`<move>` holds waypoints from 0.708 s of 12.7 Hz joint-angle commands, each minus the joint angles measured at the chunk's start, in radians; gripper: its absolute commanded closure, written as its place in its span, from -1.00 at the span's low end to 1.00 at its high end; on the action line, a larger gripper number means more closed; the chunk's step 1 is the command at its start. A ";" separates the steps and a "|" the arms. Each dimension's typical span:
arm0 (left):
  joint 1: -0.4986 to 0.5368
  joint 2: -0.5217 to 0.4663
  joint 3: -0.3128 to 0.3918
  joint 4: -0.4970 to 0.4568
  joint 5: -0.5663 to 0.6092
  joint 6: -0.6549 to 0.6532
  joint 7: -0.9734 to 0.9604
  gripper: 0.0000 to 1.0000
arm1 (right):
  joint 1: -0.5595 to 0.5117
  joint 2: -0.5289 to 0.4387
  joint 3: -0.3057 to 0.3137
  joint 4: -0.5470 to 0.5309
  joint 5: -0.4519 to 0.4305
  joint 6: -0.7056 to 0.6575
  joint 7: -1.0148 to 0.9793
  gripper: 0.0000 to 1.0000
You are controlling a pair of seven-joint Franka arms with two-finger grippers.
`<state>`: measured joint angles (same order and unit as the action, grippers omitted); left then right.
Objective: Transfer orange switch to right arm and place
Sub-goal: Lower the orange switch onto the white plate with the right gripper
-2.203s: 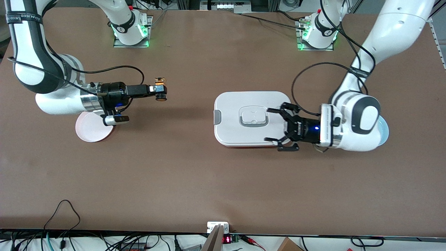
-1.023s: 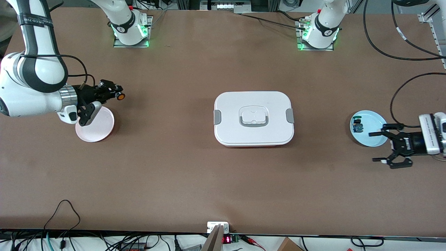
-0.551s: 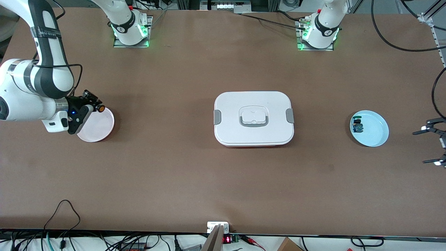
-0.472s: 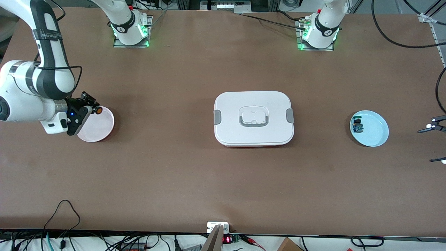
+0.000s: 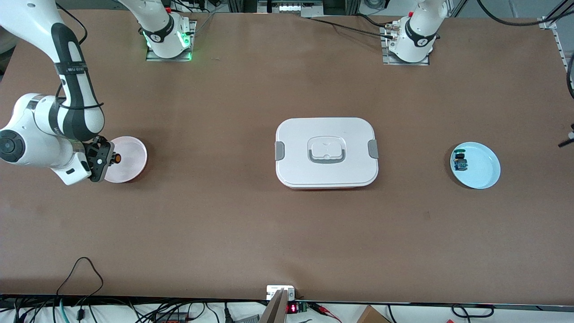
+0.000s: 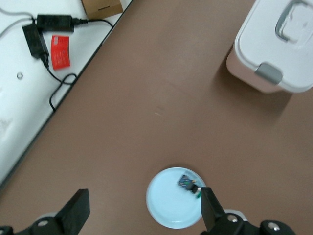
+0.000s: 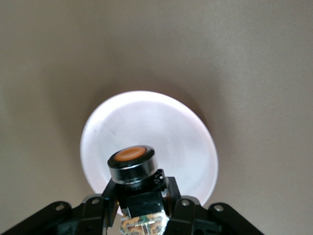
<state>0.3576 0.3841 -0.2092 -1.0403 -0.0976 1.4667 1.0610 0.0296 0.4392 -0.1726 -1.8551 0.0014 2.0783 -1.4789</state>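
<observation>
While the right gripper (image 5: 109,159) hangs over the pink plate (image 5: 130,159) at the right arm's end of the counter (image 5: 287,233), its fingers (image 7: 105,203) are pinched on the orange switch (image 5: 116,158). From the right wrist view the switch (image 7: 132,164) sits between the fingertips with its round orange cap up and the plate (image 7: 181,147) below it; whether the switch touches the plate cannot be told. The right arm (image 5: 49,130) reaches down from its base at the counter's edge farthest from the front camera.

At the left arm's end of the counter, only a dark tip of the left gripper (image 5: 566,141) shows at the edge of the front view. In the left wrist view its fingers (image 6: 73,215) stand spread wide with nothing between them, high over the counter above a light blue plate (image 6: 166,205). That blue plate (image 5: 482,172) holds a tiny black part with a blue-green top (image 5: 460,162) near its rim.

A white lidded box (image 5: 326,152) with grey latches sits mid-counter, between the two plates and well apart from both.
</observation>
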 commanded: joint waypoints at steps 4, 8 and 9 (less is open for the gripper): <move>-0.132 -0.126 -0.005 -0.058 0.122 -0.161 -0.589 -1.00 | -0.023 0.044 0.005 -0.062 -0.015 0.207 -0.172 0.72; -0.164 -0.137 -0.006 -0.056 0.118 -0.197 -0.696 -1.00 | -0.025 0.033 0.007 -0.134 -0.015 0.289 -0.224 0.72; -0.164 -0.137 -0.004 -0.056 0.114 -0.197 -0.696 -1.00 | -0.022 0.030 0.007 -0.144 -0.015 0.289 -0.225 0.72</move>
<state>0.1867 0.2745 -0.2152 -1.0647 0.0033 1.2740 0.3774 0.0141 0.5025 -0.1725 -1.9559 0.0006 2.3480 -1.6771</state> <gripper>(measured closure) 0.000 0.577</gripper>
